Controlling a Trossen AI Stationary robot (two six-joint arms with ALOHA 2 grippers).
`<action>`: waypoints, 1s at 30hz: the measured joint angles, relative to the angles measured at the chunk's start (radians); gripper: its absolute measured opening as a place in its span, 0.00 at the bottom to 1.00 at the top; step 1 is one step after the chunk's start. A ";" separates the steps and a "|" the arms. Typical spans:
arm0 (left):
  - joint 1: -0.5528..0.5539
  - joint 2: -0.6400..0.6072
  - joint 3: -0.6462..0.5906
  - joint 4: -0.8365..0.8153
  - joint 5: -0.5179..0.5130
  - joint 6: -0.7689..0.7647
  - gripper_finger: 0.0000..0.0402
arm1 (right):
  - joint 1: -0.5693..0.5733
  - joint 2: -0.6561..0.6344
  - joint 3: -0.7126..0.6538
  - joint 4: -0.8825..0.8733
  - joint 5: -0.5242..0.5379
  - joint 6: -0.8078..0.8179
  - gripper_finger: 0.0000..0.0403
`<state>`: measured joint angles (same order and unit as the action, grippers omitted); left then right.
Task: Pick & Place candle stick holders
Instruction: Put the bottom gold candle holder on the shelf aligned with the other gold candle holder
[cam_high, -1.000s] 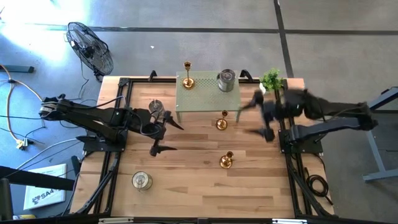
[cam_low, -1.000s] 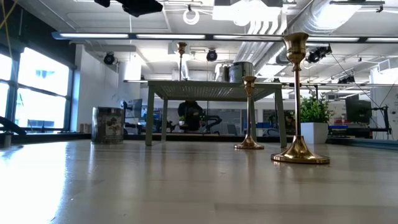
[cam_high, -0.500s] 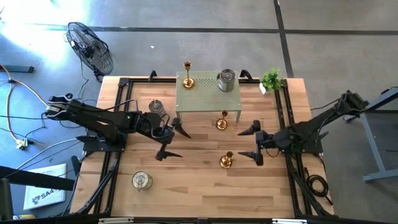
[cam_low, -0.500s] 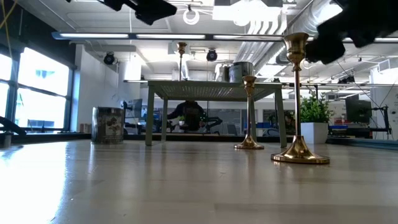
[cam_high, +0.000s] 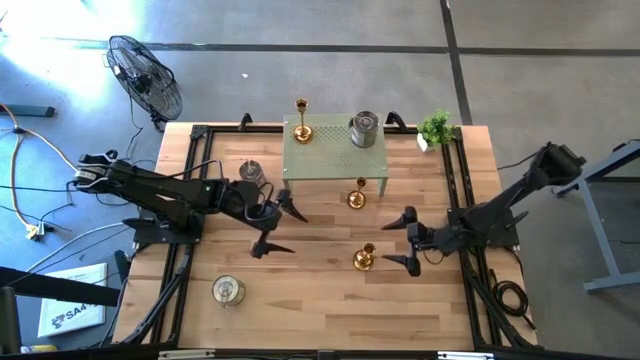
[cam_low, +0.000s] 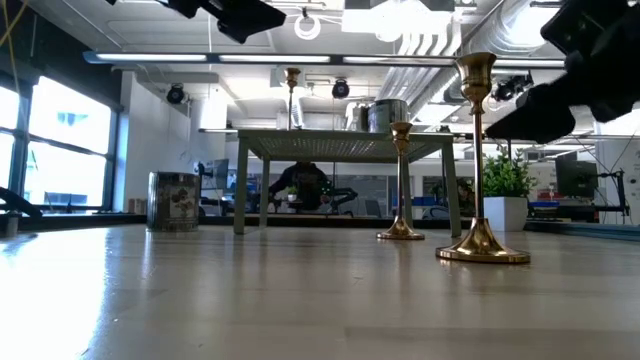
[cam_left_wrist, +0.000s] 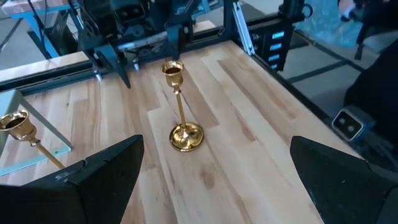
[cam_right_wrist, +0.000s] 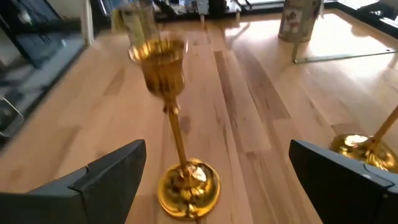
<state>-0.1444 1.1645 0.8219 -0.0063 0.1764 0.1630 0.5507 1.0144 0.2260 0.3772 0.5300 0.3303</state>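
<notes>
A tall gold holder (cam_high: 363, 258) stands on its round base on the table; it also shows in the right wrist view (cam_right_wrist: 177, 143) and in the left wrist view (cam_left_wrist: 180, 112). My right gripper (cam_high: 403, 240) is open, just right of it, touching nothing. My left gripper (cam_high: 277, 227) is open and empty, left of it. A second gold holder (cam_high: 356, 197) stands by the green stand (cam_high: 335, 160). A third gold holder (cam_high: 302, 128) and a silver jar (cam_high: 364, 130) stand on the stand. Two more silver jars (cam_high: 250, 172) (cam_high: 228, 290) stand on the table.
A small green potted plant (cam_high: 436, 127) stands at the far right corner. Black rails (cam_high: 190, 180) run along the table's left and right sides. A floor fan (cam_high: 145, 75) stands beyond the far left corner. Bare wood lies along the near edge.
My right gripper has swung from beside the plant toward the table's near edge and down, ending level with the tall gold holder and facing it. My left gripper has shifted a little toward the right and near edges. The holders have not moved.
</notes>
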 joint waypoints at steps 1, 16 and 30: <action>0.000 0.000 0.000 0.003 -0.001 -0.011 0.99 | -0.001 0.027 0.000 0.008 0.001 -0.007 0.97; 0.000 0.041 -0.001 0.019 -0.037 -0.018 0.99 | -0.105 0.391 0.015 0.383 -0.073 -0.050 0.97; 0.000 0.065 -0.001 0.003 -0.166 -0.049 0.99 | -0.121 0.451 0.143 0.345 -0.063 -0.132 0.95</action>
<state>-0.1444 1.2297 0.8211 -0.0029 0.0109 0.1144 0.4294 1.4651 0.3690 0.7225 0.4670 0.1984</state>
